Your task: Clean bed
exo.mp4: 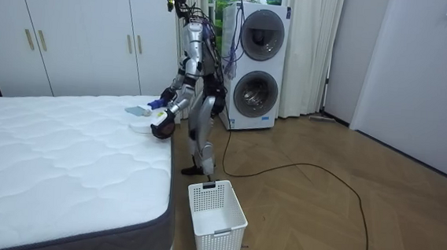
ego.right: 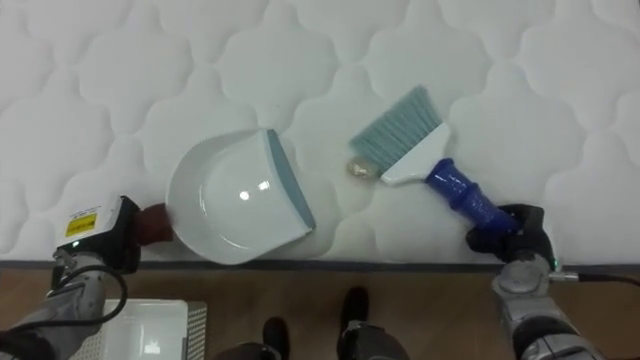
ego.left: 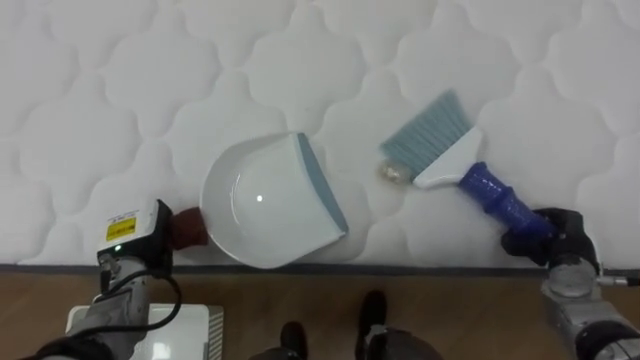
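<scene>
Closest to us, our two hands are working at the near edge of the quilted white bed (ego.left: pixel 100 80). Our left hand (ego.left: pixel 140 232), near the left end of that edge, is holding its fingers round the dark handle of a white dustpan (ego.left: pixel 265 200). The dustpan is resting on the bed by the near edge, with its grey-blue lip facing right. Our right hand (ego.left: pixel 555 238), further right along the same edge, is gripping the blue handle of a brush (ego.left: pixel 450 150) with its fingers. The brush's white head and pale blue bristles are pointing toward the bed's far edge. A small beige scrap (ego.left: pixel 393 173) is lying just beside the bristles, between brush and dustpan lip. We are standing on a wooden floor (ego.left: pixel 450 310) at the bed's side, and a white basket (ego.left: pixel 195 325) is sitting on that floor under our left arm.
</scene>
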{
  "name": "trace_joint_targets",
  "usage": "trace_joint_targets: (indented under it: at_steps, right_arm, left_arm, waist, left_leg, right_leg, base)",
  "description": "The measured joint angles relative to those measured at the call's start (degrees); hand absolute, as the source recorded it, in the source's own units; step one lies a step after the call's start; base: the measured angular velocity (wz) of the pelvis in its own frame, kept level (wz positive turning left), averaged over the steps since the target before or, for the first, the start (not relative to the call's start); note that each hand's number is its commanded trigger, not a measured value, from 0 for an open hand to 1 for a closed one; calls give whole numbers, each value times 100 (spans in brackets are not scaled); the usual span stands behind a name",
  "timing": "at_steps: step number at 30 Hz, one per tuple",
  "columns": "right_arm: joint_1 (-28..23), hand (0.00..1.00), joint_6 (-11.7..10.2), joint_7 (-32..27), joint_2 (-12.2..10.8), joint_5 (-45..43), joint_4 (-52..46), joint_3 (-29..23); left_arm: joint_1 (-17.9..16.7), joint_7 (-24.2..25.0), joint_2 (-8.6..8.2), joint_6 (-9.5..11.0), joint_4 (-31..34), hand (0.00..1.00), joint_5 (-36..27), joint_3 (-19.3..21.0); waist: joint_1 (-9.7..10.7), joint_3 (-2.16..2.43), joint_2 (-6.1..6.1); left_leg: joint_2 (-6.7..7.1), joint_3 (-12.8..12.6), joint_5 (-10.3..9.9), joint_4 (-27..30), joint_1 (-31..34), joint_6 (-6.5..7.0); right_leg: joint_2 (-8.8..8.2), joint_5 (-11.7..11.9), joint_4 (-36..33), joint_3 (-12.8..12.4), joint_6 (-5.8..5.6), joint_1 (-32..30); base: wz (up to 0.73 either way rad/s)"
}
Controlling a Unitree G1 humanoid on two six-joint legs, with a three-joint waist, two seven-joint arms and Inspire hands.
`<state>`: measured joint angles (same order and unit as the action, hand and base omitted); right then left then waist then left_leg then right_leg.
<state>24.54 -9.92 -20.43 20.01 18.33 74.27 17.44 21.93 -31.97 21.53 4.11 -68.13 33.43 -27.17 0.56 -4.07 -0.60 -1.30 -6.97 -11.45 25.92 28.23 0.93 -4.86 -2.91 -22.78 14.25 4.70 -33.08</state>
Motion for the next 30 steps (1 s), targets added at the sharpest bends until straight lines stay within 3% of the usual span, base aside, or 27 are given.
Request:
trace_joint_targets:
  at_steps: [16, 25, 30]
  right_arm:
    - [34, 100, 133, 56, 62, 127, 212, -128]
    - [180, 100, 337, 53, 396, -125, 198, -126]
    - [331, 100, 359, -24, 509, -400, 206, -127]
  left_arm:
    - [6, -298, 106, -5, -11, 100, 114, -10]
    - [9, -548, 304, 2, 5, 100, 490, -124]
    - [38, -812, 493, 23, 133, 100, 650, -128]
  waist:
    - [76, 35, 67]
    - [166, 28, 296]
    - [208, 28, 319]
  left_leg:
    - [11, -2, 7, 24, -1, 13]
    - [106, -3, 26, 42, 35, 71]
    - [99, 4, 1, 99, 224, 106]
  right_leg:
    - [-27, 15, -51, 1, -4, 3]
    - [-102, -86, -199, -24, -117, -74]
    - [-105, 9, -185, 2, -71, -216]
  base:
    - [0]
    - [3]
    - [1]
